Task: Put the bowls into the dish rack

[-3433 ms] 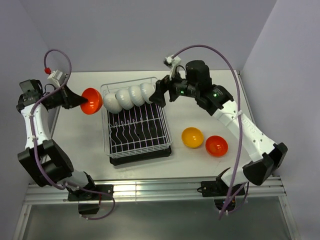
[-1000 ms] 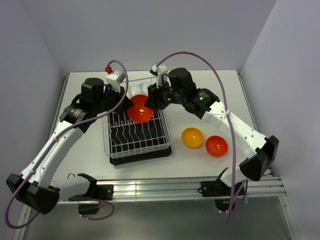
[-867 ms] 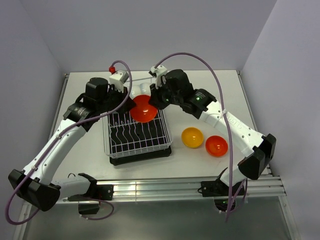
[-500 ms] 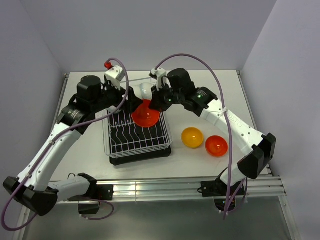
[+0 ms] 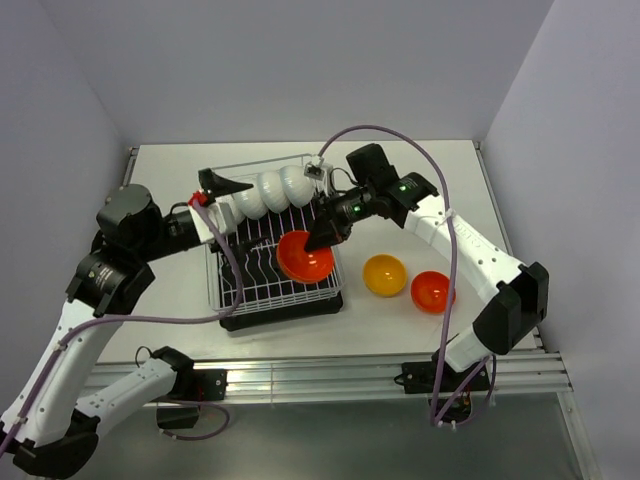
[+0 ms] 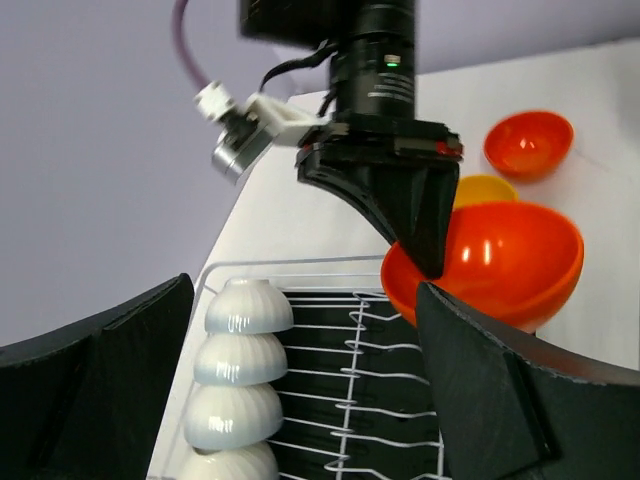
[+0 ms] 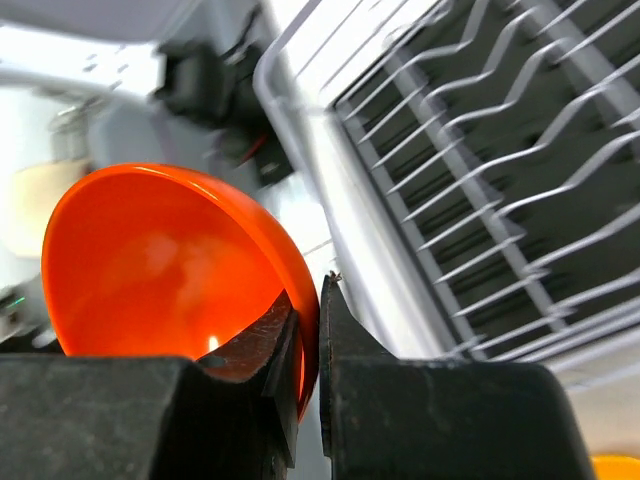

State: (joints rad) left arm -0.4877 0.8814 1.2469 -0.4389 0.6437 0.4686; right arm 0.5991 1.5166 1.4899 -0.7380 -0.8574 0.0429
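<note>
Top external view, taken from near to far: on the table [image 5: 400, 170], at about 4 o'clock from the dish rack [image 5: 228, 300], a loose red-orange bowl [image 5: 432, 291] is seen open side up. A yellow-orange bowl [image 5: 384, 275] lies just beside it at its 10 o'clock, also open side up.

Over the rack's near right corner a held red-orange bowl [image 5: 305, 258] is carried tilted. It is gripped at its rim, at about 1 o'clock, by the right gripper [image 5: 320, 238]. In the right wrist view that claw [image 7: 305, 330] is pinched narrow on the rim of the bowl [image 7: 160, 260], one finger inside and one outside, with the rack's wires [image 7: 480, 200] beyond. Whether the bowl touches the wires cannot be told.

At the rack's 10 o'clock the left gripper [image 5: 222, 200] is held spread wide with nothing in it, pointed toward 3 o'clock. In the left wrist view its fingers [image 6: 100, 380] are seen at the lower corners, and the held bowl [image 6: 490, 260] and the right claw [image 6: 432, 265] are framed between them.

Farthest, along the rack's far side, a row of white bowls [image 5: 265, 195] is stood on edge, each nested against the next.
</note>
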